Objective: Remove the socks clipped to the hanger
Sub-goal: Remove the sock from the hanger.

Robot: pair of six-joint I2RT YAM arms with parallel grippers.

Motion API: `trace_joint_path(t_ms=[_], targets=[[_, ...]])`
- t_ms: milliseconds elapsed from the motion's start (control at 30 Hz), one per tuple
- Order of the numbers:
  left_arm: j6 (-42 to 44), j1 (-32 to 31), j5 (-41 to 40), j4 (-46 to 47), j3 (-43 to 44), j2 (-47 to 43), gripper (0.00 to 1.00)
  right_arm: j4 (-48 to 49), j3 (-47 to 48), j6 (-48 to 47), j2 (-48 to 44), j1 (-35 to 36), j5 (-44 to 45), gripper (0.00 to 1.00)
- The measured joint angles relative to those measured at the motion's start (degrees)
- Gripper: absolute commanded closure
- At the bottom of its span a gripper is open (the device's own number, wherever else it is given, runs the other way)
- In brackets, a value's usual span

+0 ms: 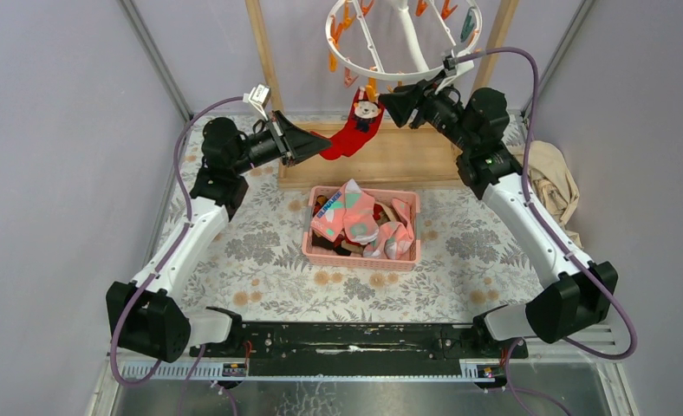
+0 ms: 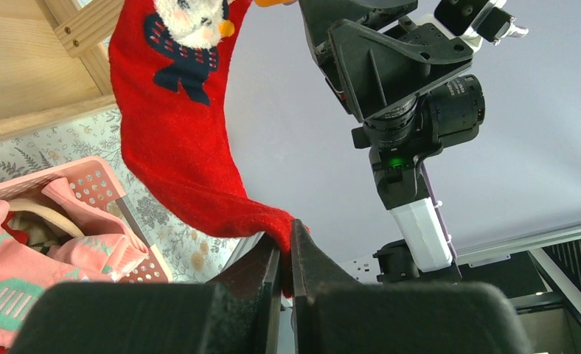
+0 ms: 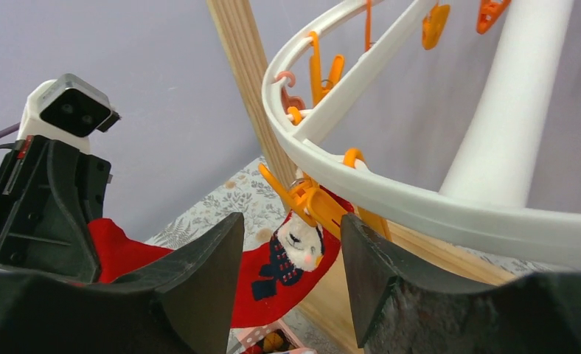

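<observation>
Left gripper (image 1: 321, 147) (image 2: 286, 236): fingers pressed together, pinching the toe of the red sock (image 1: 348, 134) (image 2: 177, 140) (image 3: 273, 287). The sock stretches from that pinch up and to the right, to the near rim of the hanger (image 1: 338, 43) (image 3: 391, 199).

I see one orange clip (image 1: 370, 87) (image 3: 313, 203) gripping the sock's cuff just under the white ring.

Right gripper (image 1: 390, 102) (image 3: 291, 228): raised at the hanger's near rim, fingers spread. In my right wrist view the clip sits in the gap between them. I cannot tell whether either finger touches it.

Pink basket (image 1: 360, 261): middle of the table (image 1: 260, 251), its far edge a short gap from the base of the wooden frame (image 1: 390, 160). Other socks (image 1: 355, 217), mostly pink with coloured patches, lie heaped inside.

The red sock hangs in the air above the frame's base, beyond the basket's far left corner.
</observation>
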Motion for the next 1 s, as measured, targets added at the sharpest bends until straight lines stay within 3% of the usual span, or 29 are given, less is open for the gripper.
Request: trace_joint_path(t_ms=[633, 1000], targets=[[0.52, 0.68, 1.03, -2.80, 0.26, -0.79, 0.89, 7.34, 0.02, 6.71, 3.87, 1.97, -2.38, 0.41], [2.16, 0.68, 1.49, -5.35, 2.03, -2.19, 0.90, 8.81, 0.02, 7.63, 6.47, 5.11, 1.57, 0.40]])
